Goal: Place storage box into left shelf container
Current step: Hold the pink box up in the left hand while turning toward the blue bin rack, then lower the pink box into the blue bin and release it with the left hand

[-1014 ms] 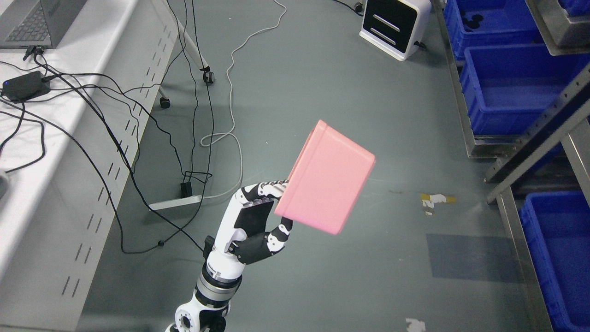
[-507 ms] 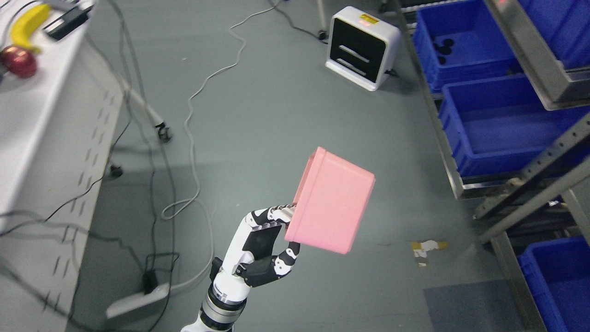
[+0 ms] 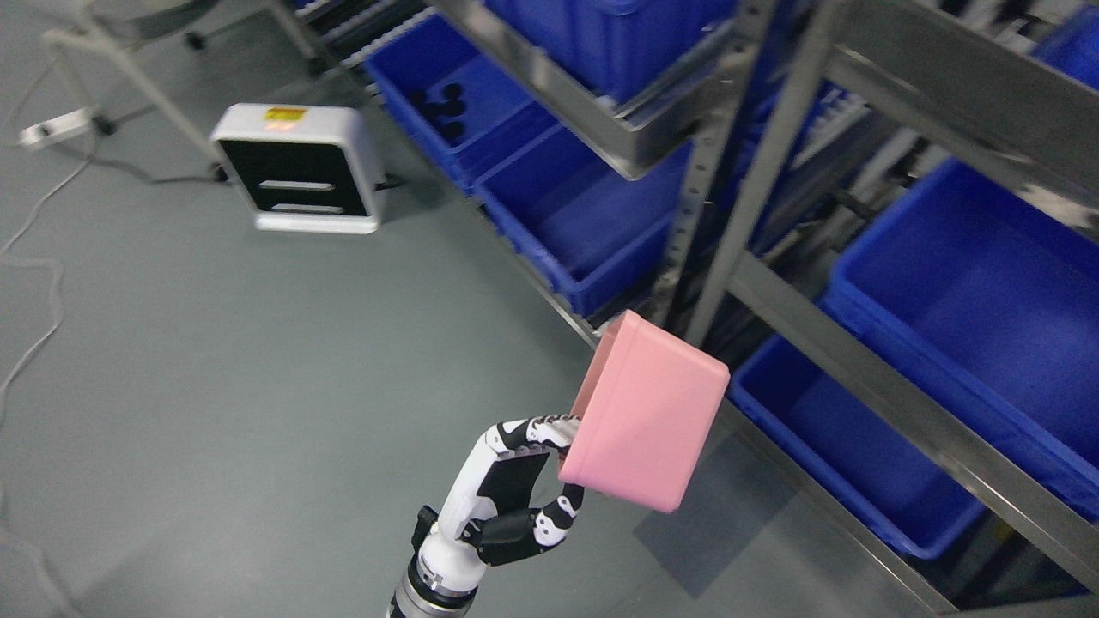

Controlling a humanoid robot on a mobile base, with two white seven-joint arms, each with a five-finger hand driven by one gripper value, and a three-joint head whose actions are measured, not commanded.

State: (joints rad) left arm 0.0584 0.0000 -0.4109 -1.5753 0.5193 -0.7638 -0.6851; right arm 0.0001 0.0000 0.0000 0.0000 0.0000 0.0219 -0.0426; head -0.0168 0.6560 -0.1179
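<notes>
My left hand [image 3: 554, 468] rises from the bottom edge left of the middle, white and black. Its fingers are shut on the rim of a pink storage box [image 3: 648, 412]. The box is held in the air, tilted, with its closed bottom towards me. It hangs just in front of a metal shelf rack [image 3: 867, 378]. Blue containers sit in the rack: two at the left [image 3: 575, 215], one low down beside the box [image 3: 824, 438], and a large one at the right [image 3: 970, 318]. The right hand does not show.
A white and black box-shaped device [image 3: 296, 167] stands on the grey floor at the upper left. A white cable [image 3: 34, 249] runs along the left edge. An upper shelf tray [image 3: 618, 129] holds more blue bins. Open floor [image 3: 258, 386] lies left of my arm.
The whole picture has swung right, from the white desk and cables to the shelf rack, so the camera moved. The left hand still holds the pink box the same way.
</notes>
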